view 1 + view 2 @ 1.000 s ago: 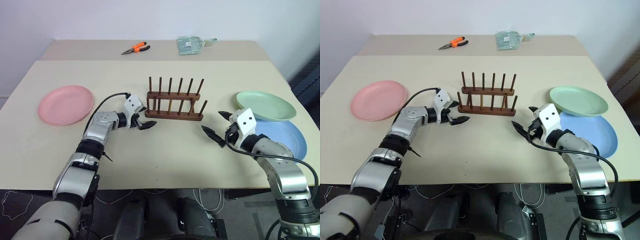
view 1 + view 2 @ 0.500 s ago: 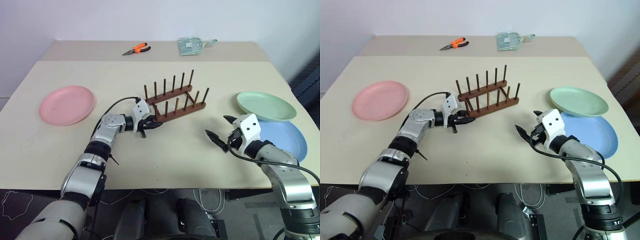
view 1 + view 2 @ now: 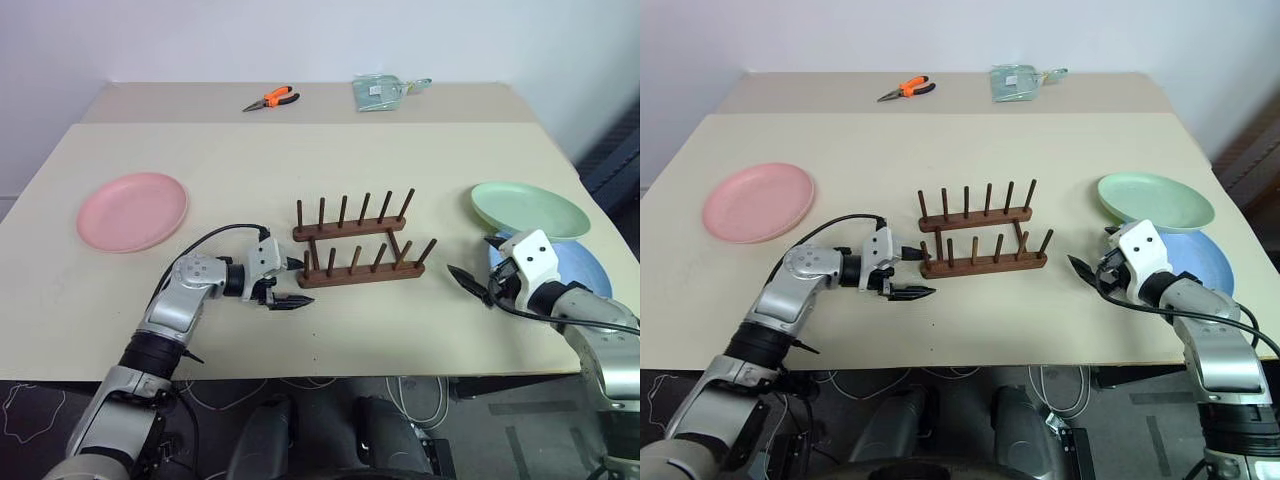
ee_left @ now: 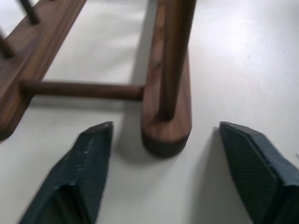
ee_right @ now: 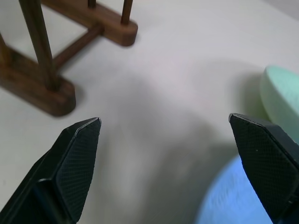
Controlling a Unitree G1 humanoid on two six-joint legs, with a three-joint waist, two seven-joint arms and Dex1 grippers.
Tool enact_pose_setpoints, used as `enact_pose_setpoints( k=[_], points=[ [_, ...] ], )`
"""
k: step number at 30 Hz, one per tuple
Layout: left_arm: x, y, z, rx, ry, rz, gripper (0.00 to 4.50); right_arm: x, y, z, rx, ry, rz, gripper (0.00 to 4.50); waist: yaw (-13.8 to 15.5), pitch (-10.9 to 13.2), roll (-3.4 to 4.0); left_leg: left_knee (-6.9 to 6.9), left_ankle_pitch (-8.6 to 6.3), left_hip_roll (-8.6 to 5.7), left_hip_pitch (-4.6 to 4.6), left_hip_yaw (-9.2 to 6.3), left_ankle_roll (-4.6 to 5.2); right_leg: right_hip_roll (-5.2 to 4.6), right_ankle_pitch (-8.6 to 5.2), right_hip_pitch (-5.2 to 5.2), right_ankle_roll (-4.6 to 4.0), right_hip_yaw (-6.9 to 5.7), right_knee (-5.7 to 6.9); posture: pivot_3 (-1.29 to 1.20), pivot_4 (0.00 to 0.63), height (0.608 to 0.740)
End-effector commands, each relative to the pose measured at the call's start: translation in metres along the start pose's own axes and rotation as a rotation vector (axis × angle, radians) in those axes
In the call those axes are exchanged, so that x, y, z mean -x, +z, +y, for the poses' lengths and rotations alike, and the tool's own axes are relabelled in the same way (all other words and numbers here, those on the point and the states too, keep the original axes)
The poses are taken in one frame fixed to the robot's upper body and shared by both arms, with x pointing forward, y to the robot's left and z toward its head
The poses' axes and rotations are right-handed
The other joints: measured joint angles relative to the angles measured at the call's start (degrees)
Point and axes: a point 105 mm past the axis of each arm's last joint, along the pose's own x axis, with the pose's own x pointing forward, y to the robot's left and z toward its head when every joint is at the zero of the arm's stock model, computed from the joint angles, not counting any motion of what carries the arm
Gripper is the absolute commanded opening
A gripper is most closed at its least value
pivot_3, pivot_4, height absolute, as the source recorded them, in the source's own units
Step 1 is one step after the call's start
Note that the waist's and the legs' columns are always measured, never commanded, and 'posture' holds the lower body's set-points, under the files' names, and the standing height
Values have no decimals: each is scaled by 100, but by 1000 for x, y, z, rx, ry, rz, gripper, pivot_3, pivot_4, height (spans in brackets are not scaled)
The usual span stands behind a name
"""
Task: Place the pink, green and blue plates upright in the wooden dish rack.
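Rack: small dark brown wooden dish rack [image 3: 358,243] with two rows of thin upright pegs, mid-worktop, now sitting square with both rails flat; half a second ago it was tipped and skewed, a second ago it stood further back.
Left hand: left hand [image 3: 282,285] just off the rack's left end, black fingers [image 4: 88,172] spread wide either side of the near rail's tip, touching nothing; it was open at that rail end half a second ago, and has closed a little since.
Right hand: right hand [image 3: 478,269] well right of the rack, fingers [image 5: 74,161] wide, empty; it has drifted further from the rack toward the blue plate's edge.
Pink plate: round shallow pale pink plastic plate [image 3: 132,210] flat on the worktop [image 3: 330,330], well left of the rack.
Green plate: round shallow mint green plastic plate [image 3: 530,209] flat, right of the rack, its near rim overlapping the blue one.
Blue plate: round shallow light blue plastic plate [image 3: 580,265] flat, right of the rack, partly behind the right hand.
Meaning: rack looks repositioned closer and not held; no plate racked yet, all three left.
Next guess: right hand likely goes for the blue or green plate.
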Motion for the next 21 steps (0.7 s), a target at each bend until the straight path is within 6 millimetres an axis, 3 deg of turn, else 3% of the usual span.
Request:
enact_pose_setpoints(
  k=[1,4,6,7,12,15,21],
  points=[
    [25,-20,-15,109,-8,73,2801,9,6,23,2,127,-15,3184,-51,-4,7,-1,-1,4,0,-1,1,1,0,0,0,0,0,0,150,738],
    [28,-17,-37,148,-67,67,1300,9,6,46,-12,222,-9,1634,-86,-21,40,-2,-3,9,5,1,4,-3,-3,0,-7,8,1,0,150,738],
    [19,-9,-46,173,-74,29,277,6,8,61,-24,267,-14,589,-60,-25,47,-2,-4,9,8,3,4,-8,-5,3,-10,11,-3,0,150,738],
    [12,-5,-49,176,-70,15,0,2,8,66,-25,275,-16,60,-43,-26,48,1,-4,9,8,3,4,-8,-6,8,-11,11,-7,0,150,738],
    [-15,-2,-48,152,14,12,0,-17,13,83,-23,286,-31,60,35,-27,48,10,-11,2,7,-1,13,-14,-6,29,-10,-1,-37,0,150,738],
    [-28,-6,-31,161,159,20,0,-35,17,83,-10,228,-34,60,95,-27,49,16,-12,-2,6,-1,14,-16,-5,30,-10,-1,-37,0,150,738],
    [-38,-15,21,210,466,32,0,-71,17,58,30,34,-3,60,93,-30,46,24,-12,-11,13,-1,14,-10,-4,40,-8,-3,-36,0,150,738]
  ],
)
